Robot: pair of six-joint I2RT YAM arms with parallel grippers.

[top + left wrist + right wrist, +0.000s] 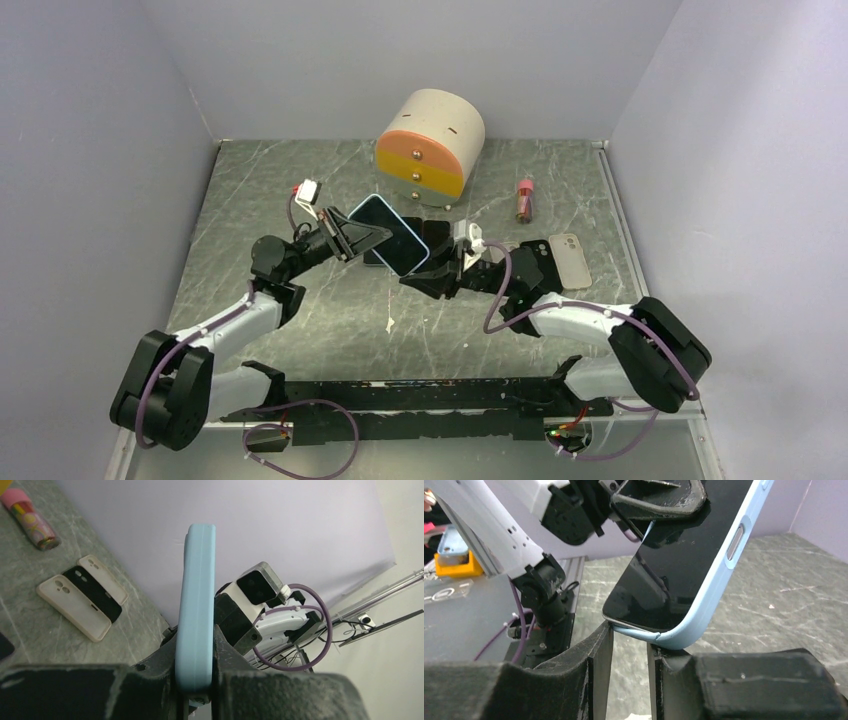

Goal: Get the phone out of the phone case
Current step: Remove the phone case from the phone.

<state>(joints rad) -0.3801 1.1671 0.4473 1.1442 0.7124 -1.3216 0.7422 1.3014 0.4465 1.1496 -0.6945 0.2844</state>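
The left fingers [150, 666] are clenching the light-blue rubbery phone case [196, 605] across its flat faces, holding it tilted in the air above the middle of the grey marbled tabletop [330, 320]. The black-screened phone [674, 565] is sitting inside it. The right fingers [591, 655] are meeting the case's 5 o'clock corner, nearly closed, but whether they are pinching its lip cannot be told. The rim there seems to be parting from the glass. A hard pull could be twisting the case out of the left grasp. The lip could be slipping free and snapping back, or a freed phone could be dropping onto the tabletop.
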